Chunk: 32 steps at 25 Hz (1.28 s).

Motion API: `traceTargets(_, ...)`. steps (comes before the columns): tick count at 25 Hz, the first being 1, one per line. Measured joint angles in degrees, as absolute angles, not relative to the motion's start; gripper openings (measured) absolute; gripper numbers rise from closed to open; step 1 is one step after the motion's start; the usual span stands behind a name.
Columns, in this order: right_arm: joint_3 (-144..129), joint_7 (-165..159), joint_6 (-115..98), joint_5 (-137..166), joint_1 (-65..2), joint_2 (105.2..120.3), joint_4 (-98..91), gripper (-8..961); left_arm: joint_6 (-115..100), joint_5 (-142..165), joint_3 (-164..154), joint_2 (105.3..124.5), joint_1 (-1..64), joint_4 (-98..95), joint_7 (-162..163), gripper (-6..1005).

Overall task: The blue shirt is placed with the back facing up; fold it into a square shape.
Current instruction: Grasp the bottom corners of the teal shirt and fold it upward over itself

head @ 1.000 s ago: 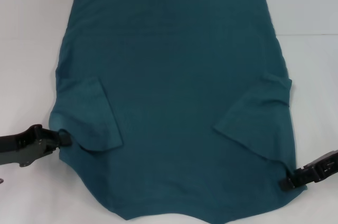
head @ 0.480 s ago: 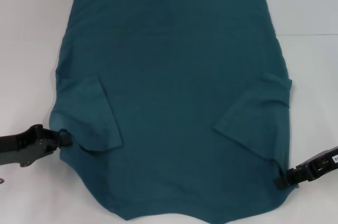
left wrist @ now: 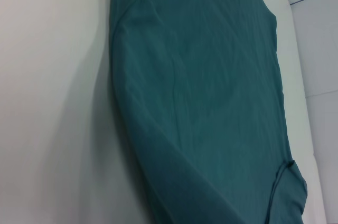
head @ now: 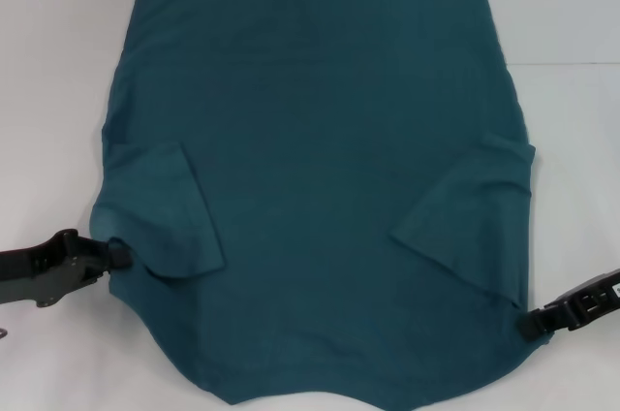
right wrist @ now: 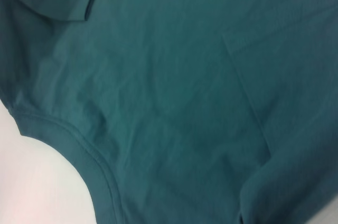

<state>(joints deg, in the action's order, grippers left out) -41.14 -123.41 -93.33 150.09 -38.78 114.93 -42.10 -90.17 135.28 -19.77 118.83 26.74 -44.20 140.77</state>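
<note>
The blue shirt point(head: 320, 188) lies flat on the white table, neckline toward me and hem at the far side. Both short sleeves are folded inward onto the body. My left gripper point(head: 116, 254) sits at the shirt's near-left shoulder edge, pinched shut on the cloth beside the folded left sleeve point(head: 170, 212). My right gripper point(head: 530, 326) is at the near-right shoulder corner, closing on the shirt's edge below the folded right sleeve point(head: 470, 222). The left wrist view shows the blue shirt point(left wrist: 211, 102) along its side edge. In the right wrist view the blue shirt point(right wrist: 174, 92) fills the picture, with the curved neckline point(right wrist: 79, 145).
The white table point(head: 572, 140) surrounds the shirt, with a strip of bare surface on the left point(head: 48, 140) and on the right. A seam line crosses the table at the far right point(head: 572, 64).
The right gripper slid inward to the shirt's corner half a second ago and has now drawn back outward a little, the cloth edge following. The left gripper has stayed put.
</note>
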Motion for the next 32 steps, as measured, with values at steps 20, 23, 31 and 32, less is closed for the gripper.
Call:
traceTargets(20,-39.1,-124.8,-104.4,150.5,-37.2,110.88,-42.2,43,-101.7,139.7,-20.0,117.62,25.6,-47.5,138.6,13)
traceTargets(23,-39.3,-124.8,-105.9,150.5,-36.8,110.84,-41.9,45,-102.9,141.6,-20.0,117.56,25.4,-47.9,138.8,13)
traceTargets(31,-39.3,-124.8,-106.0,150.3,-36.4,111.3,-41.7,49,-103.8,144.1,-20.3,117.56,25.9,-47.9,139.2,13)
traceTargets(32,-38.4,-125.0,-105.8,150.2,-36.5,111.23,-41.9,50,-103.8,143.8,-20.2,117.54,26.1,-47.9,139.2,14)
